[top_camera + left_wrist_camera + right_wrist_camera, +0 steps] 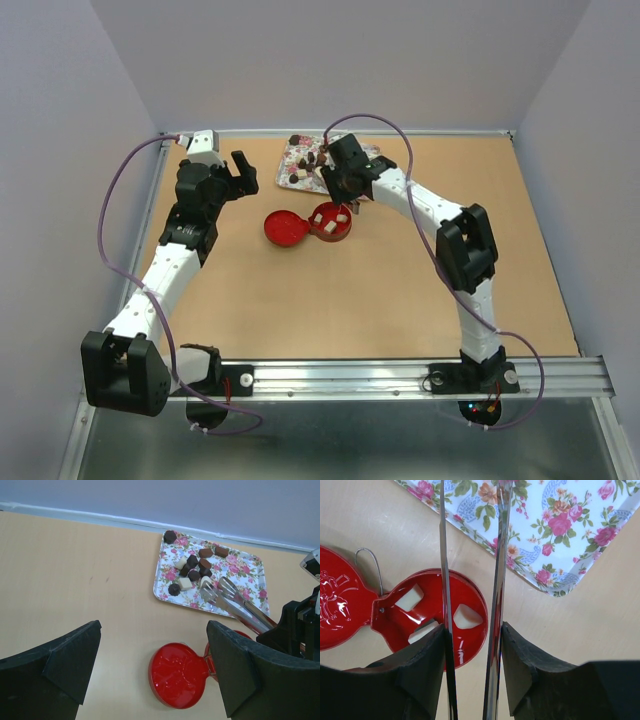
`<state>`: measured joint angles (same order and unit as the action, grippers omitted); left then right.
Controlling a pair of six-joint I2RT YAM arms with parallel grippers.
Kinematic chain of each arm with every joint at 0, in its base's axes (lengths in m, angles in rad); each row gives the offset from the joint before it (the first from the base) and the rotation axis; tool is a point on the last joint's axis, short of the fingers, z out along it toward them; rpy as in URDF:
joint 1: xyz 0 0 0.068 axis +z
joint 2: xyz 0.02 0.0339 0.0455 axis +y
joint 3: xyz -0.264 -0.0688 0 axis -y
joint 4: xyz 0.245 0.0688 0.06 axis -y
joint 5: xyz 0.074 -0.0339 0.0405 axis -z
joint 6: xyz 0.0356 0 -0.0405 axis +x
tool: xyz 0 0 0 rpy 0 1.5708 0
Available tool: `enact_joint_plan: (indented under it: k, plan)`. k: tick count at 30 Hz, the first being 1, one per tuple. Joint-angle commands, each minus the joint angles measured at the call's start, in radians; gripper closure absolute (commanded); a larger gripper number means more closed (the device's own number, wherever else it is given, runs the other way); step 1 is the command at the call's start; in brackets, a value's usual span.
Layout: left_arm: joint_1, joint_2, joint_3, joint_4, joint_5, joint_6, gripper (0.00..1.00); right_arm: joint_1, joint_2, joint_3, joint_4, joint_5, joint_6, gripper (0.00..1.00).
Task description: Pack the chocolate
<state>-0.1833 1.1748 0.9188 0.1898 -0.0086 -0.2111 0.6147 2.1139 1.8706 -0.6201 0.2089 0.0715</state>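
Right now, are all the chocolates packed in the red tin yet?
Not yet. Done: three white pieces lie in the open red tin. In hand: the right gripper holds the metal tongs, whose tips are over the flowered tray and seemingly empty. Left to do: about a dozen chocolates wait on that tray. The left gripper hangs open and empty.

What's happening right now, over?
Left fingers open, empty. Right fingers shut on tongs, over tray. Three white chocolates in tin, rest on tray. Nothing blocking.
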Motion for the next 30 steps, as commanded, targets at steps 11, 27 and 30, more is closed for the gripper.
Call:
enact_joint_plan:
  k: [11, 27, 30]
  plan:
    - [-0.004, -0.046, 0.026, 0.048, 0.004, 0.006, 0.01, -0.006, 0.078, 0.142, 0.019, 0.021, -0.004, 0.52]
    - [-0.004, -0.055, 0.023, 0.050, 0.004, 0.003, 0.01, -0.007, 0.080, 0.167, -0.006, 0.052, -0.015, 0.64]
    - [-0.002, -0.055, 0.023, 0.048, 0.004, 0.004, 0.01, -0.007, 0.040, 0.145, -0.006, 0.046, -0.016, 0.64]
